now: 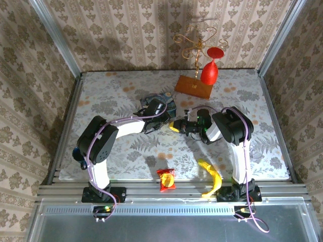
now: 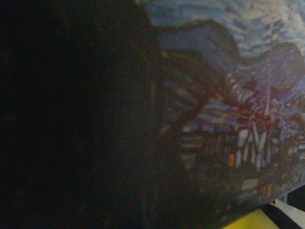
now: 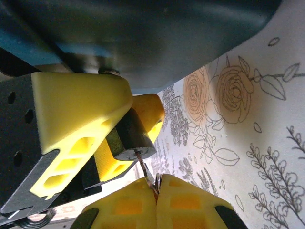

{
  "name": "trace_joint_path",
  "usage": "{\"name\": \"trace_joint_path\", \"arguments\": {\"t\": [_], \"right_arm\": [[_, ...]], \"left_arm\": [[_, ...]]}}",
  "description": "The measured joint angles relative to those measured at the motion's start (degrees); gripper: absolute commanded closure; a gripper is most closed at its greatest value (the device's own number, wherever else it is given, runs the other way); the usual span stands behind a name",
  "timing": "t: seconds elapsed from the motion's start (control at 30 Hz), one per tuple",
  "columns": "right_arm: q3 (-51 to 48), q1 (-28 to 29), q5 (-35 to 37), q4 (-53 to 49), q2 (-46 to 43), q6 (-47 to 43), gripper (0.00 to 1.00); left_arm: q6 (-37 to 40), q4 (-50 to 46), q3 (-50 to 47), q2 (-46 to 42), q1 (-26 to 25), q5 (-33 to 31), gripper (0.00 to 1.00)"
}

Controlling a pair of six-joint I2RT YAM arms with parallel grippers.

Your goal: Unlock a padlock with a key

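The padlock [image 3: 129, 137], a small dark metal body, is clamped between the yellow fingers [image 3: 76, 117] of my left gripper [image 1: 165, 122], which is shut on it. Its round keyhole face points toward my right gripper [image 3: 156, 188]. My right gripper is shut on the bow of a thin silvery key [image 3: 146, 168], and the key's blade tip sits in the padlock's keyhole. In the top view both grippers meet at mid-table, the right gripper [image 1: 175, 126] pointing left at the left one. The shackle is hidden.
A blue swirl-painted tin [image 1: 162, 102] lies just behind the left gripper and looms close in the left wrist view [image 2: 238, 95]. A wooden block [image 1: 194, 86] with a gold wire stand and red glass [image 1: 209, 71] stands at the back. A banana [image 1: 212, 174] and red packet [image 1: 166, 179] lie near the front edge.
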Motion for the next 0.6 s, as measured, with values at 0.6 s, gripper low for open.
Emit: {"name": "trace_joint_path", "arguments": {"t": [0.6], "right_arm": [[1.84, 1.84, 5.11, -3.96, -0.48, -2.82, 0.85]], "left_arm": [[0.02, 0.35, -0.39, -0.02, 0.22, -2.91, 1.0]]}}
